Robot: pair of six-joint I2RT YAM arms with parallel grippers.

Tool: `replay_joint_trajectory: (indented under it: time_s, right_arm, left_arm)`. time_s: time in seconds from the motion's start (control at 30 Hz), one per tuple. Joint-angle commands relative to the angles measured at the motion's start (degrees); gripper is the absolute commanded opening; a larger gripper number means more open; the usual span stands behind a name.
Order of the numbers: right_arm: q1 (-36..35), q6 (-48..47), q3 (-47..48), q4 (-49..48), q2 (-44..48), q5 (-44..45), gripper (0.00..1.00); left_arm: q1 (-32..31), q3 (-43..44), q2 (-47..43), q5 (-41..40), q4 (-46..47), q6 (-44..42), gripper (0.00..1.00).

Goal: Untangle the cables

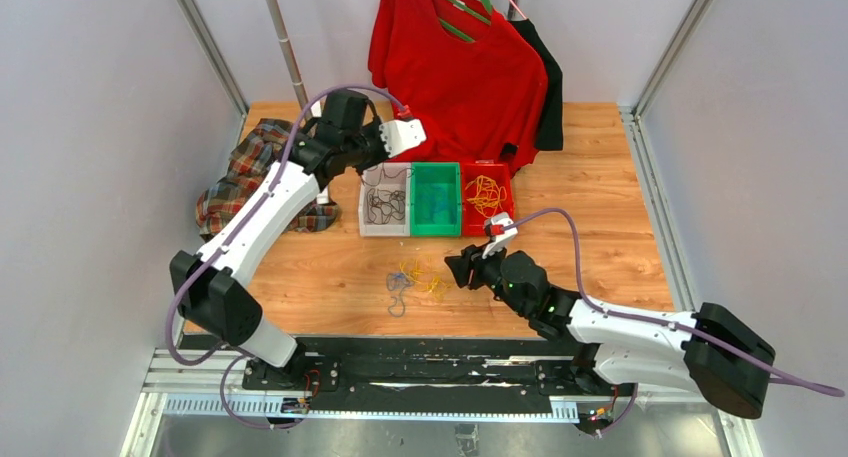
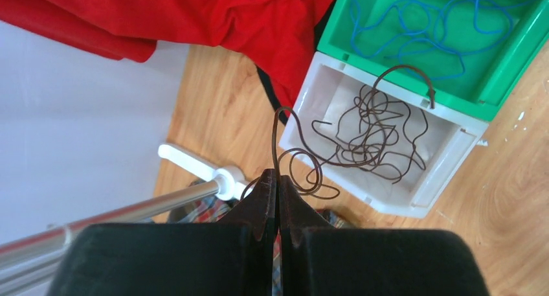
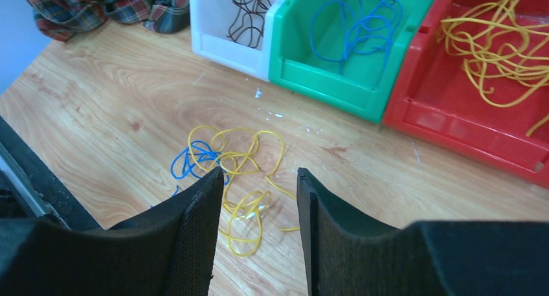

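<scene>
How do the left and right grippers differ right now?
The left gripper is shut on a dark cable; the right gripper is open and empty. The left one is near the white bin; the right one hovers over the yellow-and-blue tangle on the table. Both have black fingers.

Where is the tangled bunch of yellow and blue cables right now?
In the top view, the tangle lies on the table on the near side of the white bin and green bin, just left of the open right end effector.
</scene>
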State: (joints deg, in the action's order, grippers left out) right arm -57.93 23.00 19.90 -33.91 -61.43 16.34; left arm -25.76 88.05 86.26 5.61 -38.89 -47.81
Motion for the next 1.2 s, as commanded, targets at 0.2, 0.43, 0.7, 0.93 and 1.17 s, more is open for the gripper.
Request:
replay_joint_trajectory:
  time_s: [0.2,0.43,0.7,0.93,1.17]
  right_arm:
    - [1.15,-1.57,0.19,7.56,4.42,4.17,0.46]
    - [1.39,-1.65,-0.31,9.36,5.56,4.93,0.46]
    - [1.57,-0.98,0.06,10.96,5.45,5.0,0.47]
    - [1.6,-1.09,1.73,13.35,5.47,4.75,0.49]
    - [1.64,-1.73,2.68,15.43,6.41,5.01,0.49]
  left_arm:
    - [1.4,-1.76,8.24,-1.64,11.69,3.4,0.0]
    - [1.87,-6.39,9.55,-5.57,17.32,2.84,0.0]
    - [2.13,-10.73,10.06,-5.42,18.54,4.84,0.0]
    - [2.17,-12.65,12.8,-4.04,18.96,8.08,0.0]
    - [2.19,-15.82,15.61,-7.1,23.8,8.2,0.0]
